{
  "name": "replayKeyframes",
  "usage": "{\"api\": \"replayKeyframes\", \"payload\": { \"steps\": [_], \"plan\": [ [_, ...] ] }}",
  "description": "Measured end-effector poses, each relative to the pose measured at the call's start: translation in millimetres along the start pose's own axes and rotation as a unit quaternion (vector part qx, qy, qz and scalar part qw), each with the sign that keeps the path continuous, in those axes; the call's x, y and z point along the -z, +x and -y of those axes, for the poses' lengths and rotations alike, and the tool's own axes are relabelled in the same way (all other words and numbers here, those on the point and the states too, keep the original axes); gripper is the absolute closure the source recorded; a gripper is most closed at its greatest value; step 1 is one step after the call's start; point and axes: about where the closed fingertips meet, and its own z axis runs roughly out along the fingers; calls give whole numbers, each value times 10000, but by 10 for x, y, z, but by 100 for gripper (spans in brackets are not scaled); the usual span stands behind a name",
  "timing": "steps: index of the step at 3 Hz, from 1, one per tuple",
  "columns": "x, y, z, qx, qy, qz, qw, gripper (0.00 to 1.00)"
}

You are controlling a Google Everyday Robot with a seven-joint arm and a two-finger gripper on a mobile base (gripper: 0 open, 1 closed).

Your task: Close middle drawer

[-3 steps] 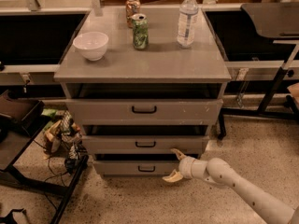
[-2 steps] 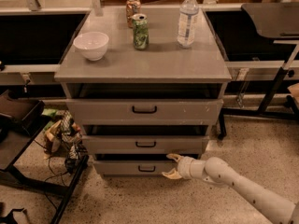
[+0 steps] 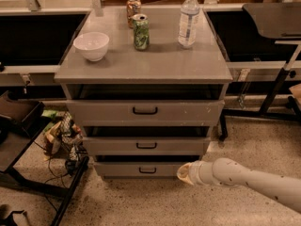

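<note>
The near edge of the frame is filled by a speckled stone floor [image 3: 141, 206]. At the lower right, a pale grey arm [image 3: 254, 180] is cut off by the frame edge, so its base is not seen. The gripper [image 3: 185, 173] is found at the arm's left end, low in the frame, just right of centre. It is seen end-on as a single tan tip, so it cannot be told whether it is spread or pressed together, and nothing is seen to be held. The gripper is placed against the right end of the lowest drawer front [image 3: 141, 169]; contact cannot be confirmed. The middle drawer [image 3: 146, 146] is located directly above, at the centre of the frame, second of three in a grey cabinet. It is pulled partly out, and a dark gap is shown above its low front panel; its tray is hidden in shadow. The gripper is set below it and apart from it. The top drawer [image 3: 145, 111], taller and flecked with white, is also left partly out. At the lower left, a black frame [image 3: 37, 187] and a heap of cables and bags [image 3: 61, 135] are hard to make out. On the cabinet top [image 3: 141, 62] a white bowl [image 3: 91, 46] is placed at the left, a green can [image 3: 141, 32] at the centre, a second can [image 3: 134, 6] just behind it, and a clear water bottle [image 3: 188, 19] at the right. Dark tables are seen beyond, and a dark table top is cut off at the upper right.
</note>
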Motion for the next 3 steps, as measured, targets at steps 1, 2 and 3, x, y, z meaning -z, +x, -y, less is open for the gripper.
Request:
{"api": "replayKeyframes", "payload": {
  "steps": [1, 2, 3],
  "plan": [
    [445, 15, 52, -342, 263, -644, 9970, 100],
    [894, -119, 307, -1087, 930, -1074, 9839, 100],
    [1455, -230, 478, -1814, 1613, -1362, 9605, 100]
  ]
}}
